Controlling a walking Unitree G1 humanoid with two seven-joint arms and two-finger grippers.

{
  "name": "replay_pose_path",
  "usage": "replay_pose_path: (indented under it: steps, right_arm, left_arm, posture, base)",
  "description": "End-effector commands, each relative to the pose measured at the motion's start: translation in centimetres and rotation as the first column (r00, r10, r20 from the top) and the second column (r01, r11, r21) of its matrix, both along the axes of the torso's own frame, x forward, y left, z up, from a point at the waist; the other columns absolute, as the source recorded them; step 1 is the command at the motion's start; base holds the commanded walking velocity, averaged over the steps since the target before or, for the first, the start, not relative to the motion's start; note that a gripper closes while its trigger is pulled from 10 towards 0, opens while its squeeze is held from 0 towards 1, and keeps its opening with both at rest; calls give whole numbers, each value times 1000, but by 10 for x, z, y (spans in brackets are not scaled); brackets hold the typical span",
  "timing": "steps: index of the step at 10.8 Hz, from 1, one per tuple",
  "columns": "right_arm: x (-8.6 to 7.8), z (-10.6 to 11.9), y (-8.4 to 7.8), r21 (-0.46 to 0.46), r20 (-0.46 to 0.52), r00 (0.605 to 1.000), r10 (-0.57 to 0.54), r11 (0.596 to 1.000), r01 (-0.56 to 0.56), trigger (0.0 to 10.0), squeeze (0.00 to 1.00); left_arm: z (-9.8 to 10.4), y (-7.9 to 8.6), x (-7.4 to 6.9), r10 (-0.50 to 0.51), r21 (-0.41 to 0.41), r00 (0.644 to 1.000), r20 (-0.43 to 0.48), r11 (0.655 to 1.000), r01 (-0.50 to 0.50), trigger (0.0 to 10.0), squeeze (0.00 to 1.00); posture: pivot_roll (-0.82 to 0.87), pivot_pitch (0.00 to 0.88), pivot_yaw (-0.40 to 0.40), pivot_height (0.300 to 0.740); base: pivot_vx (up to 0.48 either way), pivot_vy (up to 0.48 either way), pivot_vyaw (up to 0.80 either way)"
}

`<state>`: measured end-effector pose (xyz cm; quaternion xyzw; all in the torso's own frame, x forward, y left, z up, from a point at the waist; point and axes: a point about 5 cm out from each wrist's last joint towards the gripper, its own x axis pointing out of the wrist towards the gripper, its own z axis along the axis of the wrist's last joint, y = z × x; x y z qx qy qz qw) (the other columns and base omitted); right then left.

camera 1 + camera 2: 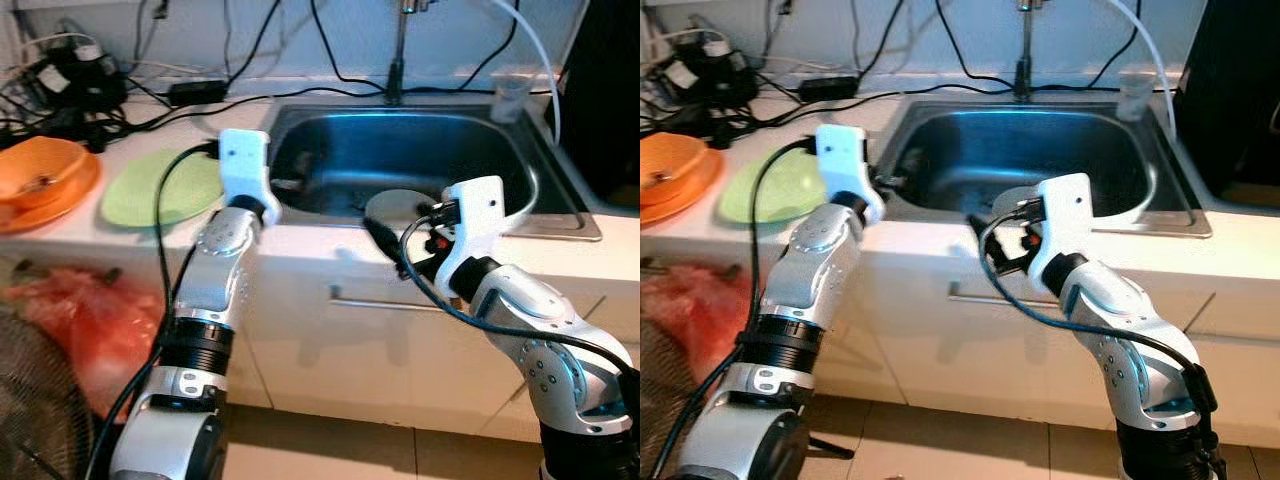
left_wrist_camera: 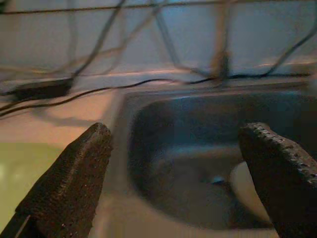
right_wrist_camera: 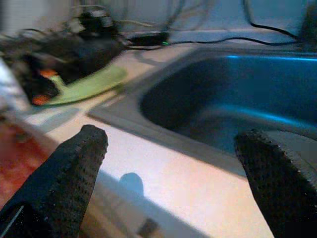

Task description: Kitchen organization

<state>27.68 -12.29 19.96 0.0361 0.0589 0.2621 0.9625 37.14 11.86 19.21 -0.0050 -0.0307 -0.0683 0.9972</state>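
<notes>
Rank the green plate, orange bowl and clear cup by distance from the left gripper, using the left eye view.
From the left gripper, at the sink's left rim:
1. Green plate, on the counter just to its left.
2. Orange bowl, farther left, beyond the plate.
3. Clear cup, across the sink at its back right corner.

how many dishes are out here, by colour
green plate: 1
orange bowl: 1
orange plate under that bowl: 1
white plate in the sink: 1
clear cup by the sink: 1
total: 5
</notes>
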Motion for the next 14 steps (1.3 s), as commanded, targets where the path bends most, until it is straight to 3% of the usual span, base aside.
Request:
replay_pose_path:
  steps: [1, 4, 7, 10, 12, 14]
  right_arm:
    - [-7, 2, 8, 9, 1, 997, 72, 997, -72, 10000, 0]
    - [-13, 1, 17, 19, 0, 989, 145, 989, -145, 10000, 0]
    - [-12, -1, 16, 12, -6, 991, 133, 991, -133, 10000, 0]
    - [-9, -3, 12, 8, -18, 995, 99, 995, -99, 10000, 0]
    - [-10, 1, 14, 74, -25, 994, 109, 992, -107, 10000, 0]
    - [-14, -2, 16, 67, -31, 993, 117, 991, -115, 10000, 0]
  left_arm:
    - [-5, 16, 3, 88, 40, 996, -17, 995, -88, 10000, 0]
    - [-12, 24, 3, 127, 84, 992, -28, 989, -124, 10000, 0]
    - [-17, 25, 5, 133, 96, 990, -42, 987, -128, 10000, 0]
    - [-24, 27, 7, 132, 142, 988, -77, 983, -120, 10000, 0]
    - [-32, 31, 11, 124, 194, 983, -134, 976, -97, 10000, 0]
    - [-32, 37, 15, 139, 239, 982, -127, 965, -106, 10000, 0]
  posture:
    - [-97, 0, 72, 740]
    - [-89, 0, 74, 740]
    - [-89, 0, 76, 740]
    - [-87, 0, 78, 740]
    - [-86, 0, 80, 740]
    - [-82, 11, 76, 740]
  base:
    - [0, 0, 0]
    - [0, 0, 0]
    - [0, 0, 715]
    - [0, 0, 0]
    - [0, 0, 0]
    - [0, 0, 0]
